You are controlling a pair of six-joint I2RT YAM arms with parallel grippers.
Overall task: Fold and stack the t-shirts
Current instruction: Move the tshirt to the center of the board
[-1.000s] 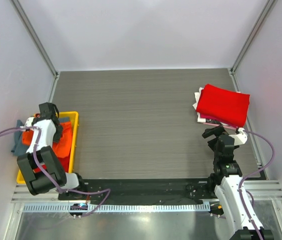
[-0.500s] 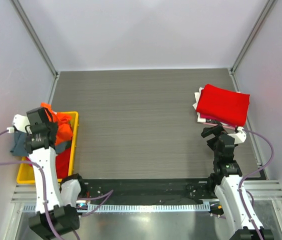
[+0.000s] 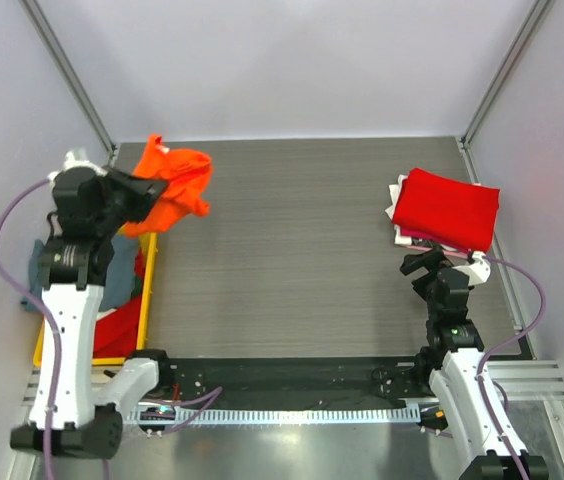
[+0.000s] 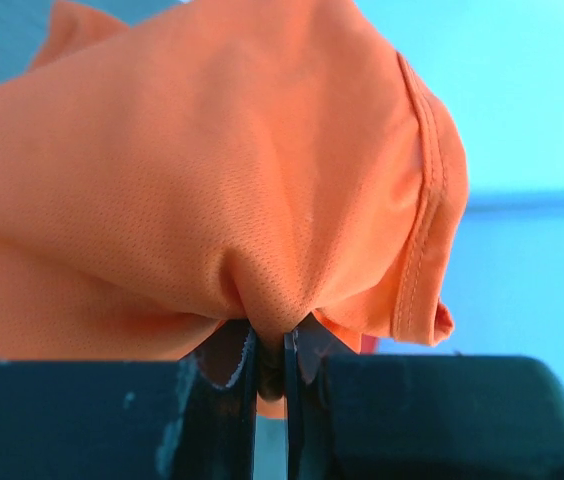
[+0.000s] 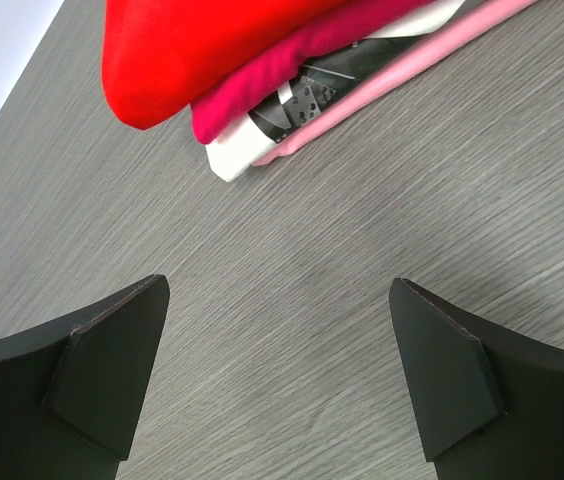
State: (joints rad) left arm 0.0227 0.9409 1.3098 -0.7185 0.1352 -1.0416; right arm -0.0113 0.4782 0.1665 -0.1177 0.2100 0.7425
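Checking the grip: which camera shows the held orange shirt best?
Left wrist view: the left gripper pinches a fold of the orange shirt close up. The top view shows it small; the right wrist view misses it.

a grey wood-grain table [image 3: 292, 250] fills the middle — a yellow bin [image 3: 148, 300] sits at its left edge. pale walls [image 3: 282, 60] rise behind the table, and a slotted metal rail [image 3: 292, 414] runs along its near edge.
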